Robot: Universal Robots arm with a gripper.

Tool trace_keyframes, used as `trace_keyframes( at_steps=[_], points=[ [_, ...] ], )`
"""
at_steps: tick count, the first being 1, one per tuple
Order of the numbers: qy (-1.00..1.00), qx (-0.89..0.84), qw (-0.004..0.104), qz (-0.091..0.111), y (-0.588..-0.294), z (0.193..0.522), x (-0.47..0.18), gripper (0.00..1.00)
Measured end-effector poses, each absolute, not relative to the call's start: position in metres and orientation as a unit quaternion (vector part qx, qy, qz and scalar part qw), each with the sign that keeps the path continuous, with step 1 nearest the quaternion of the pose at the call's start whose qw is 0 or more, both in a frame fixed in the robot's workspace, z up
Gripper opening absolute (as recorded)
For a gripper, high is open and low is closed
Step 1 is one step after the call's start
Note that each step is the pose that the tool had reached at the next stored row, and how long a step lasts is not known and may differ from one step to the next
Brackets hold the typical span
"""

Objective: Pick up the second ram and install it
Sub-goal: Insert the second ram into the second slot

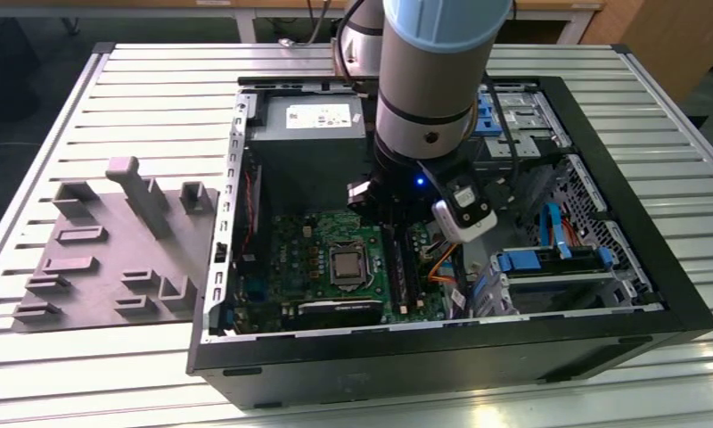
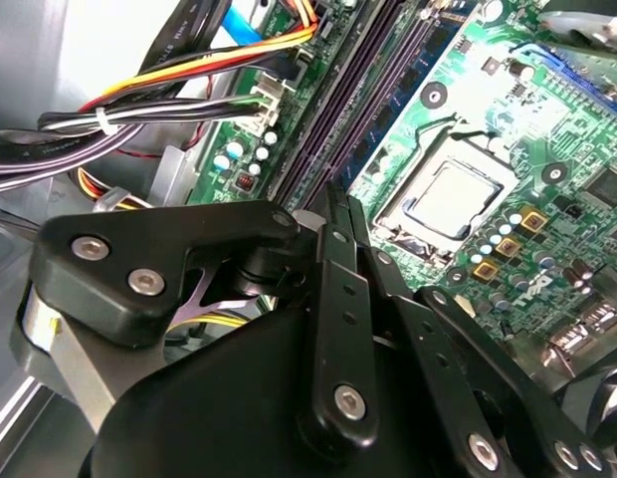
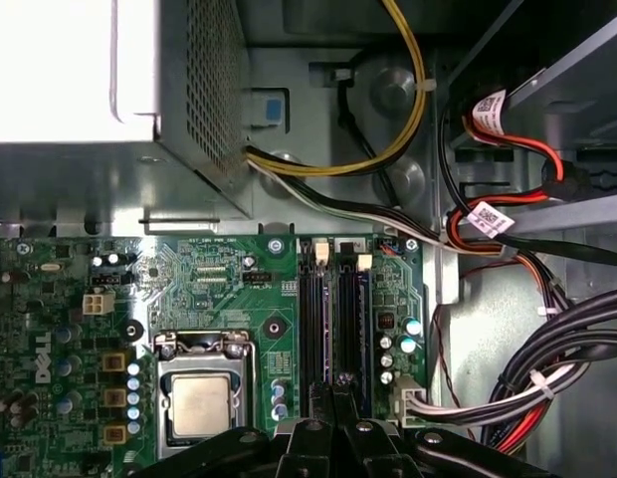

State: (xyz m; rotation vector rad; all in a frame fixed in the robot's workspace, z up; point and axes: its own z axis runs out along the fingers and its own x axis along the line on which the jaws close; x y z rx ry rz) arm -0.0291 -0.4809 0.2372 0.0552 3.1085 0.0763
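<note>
My gripper (image 1: 390, 227) is low inside the open computer case (image 1: 642, 312), over the green motherboard (image 1: 303, 259). In both wrist views its black fingers (image 2: 333, 259) are drawn together, the tips (image 3: 335, 383) down at the long dark memory slots (image 3: 313, 309). The second ram (image 2: 403, 115), a thin blue-green strip with small black chips, runs away from the fingertips along a slot. The gripper (image 2: 338, 194) is shut on its upper edge. How deep the stick sits in the slot is hidden.
The processor socket (image 3: 201, 403) lies beside the slots. Bundles of cables (image 3: 547, 368) hang on the slots' other side, and the power supply (image 1: 307, 120) sits at the case's far end. A grey moulded tray (image 1: 107, 259) rests on the slatted table at the exterior view's left.
</note>
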Motion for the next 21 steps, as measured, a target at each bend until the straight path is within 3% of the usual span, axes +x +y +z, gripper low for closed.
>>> trace_keyframes(
  at_steps=[21],
  points=[
    [0.999, 0.013, 0.016, 0.029, -0.4798, 0.2310, -0.0290, 0.11]
  ],
)
